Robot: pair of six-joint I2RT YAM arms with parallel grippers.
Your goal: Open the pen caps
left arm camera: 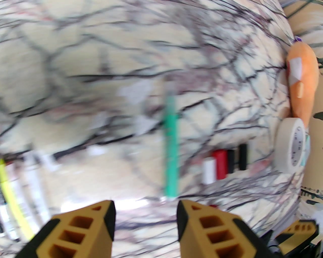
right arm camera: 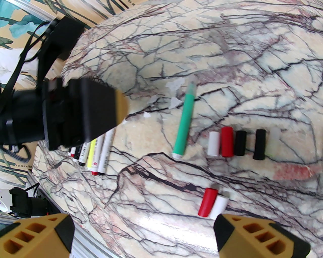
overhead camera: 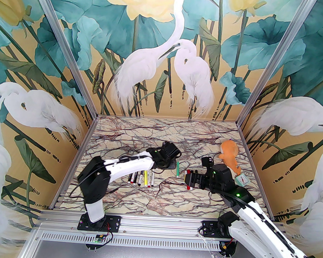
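top view: your left gripper (overhead camera: 171, 165) hangs over mid-table with the green pen (overhead camera: 177, 168) just at its 3 o'clock. your right gripper (overhead camera: 187, 179) sits low at the pen's 4 o'clock, and its arm hides most of the caps.

right wrist view lays them out sharply: five pen caps (right arm camera: 227, 141) in a row (white, red, black, black, pale) at 3 o'clock of the green pen (right arm camera: 185, 123). two more pen caps (right arm camera: 207, 202), red and white, lie touching at the pen's 5 o'clock.

left wrist view is blurred: you can make out four pen caps (left arm camera: 220, 163), plus a white roll (left arm camera: 290, 144) and an orange plush (left arm camera: 302, 80) at 3 o'clock by the wall.

edges: the row of pens (overhead camera: 142, 179) lies at 9 o'clock of the green pen, partly under the left arm. bare marble table (overhead camera: 156, 130) runs toward 12 o'clock up to the back wall. plush and roll crowd the right edge.

hands: left gripper (left arm camera: 146, 226) has its fingers parted with nothing between them; the pen's near end sits just past the tips at 12 o'clock, and the caps lie at 1 o'clock, apart. right gripper (right arm camera: 143, 236) is spread wide and released; the touching pair lies just beyond its right finger, the row farther off at 1 o'clock.
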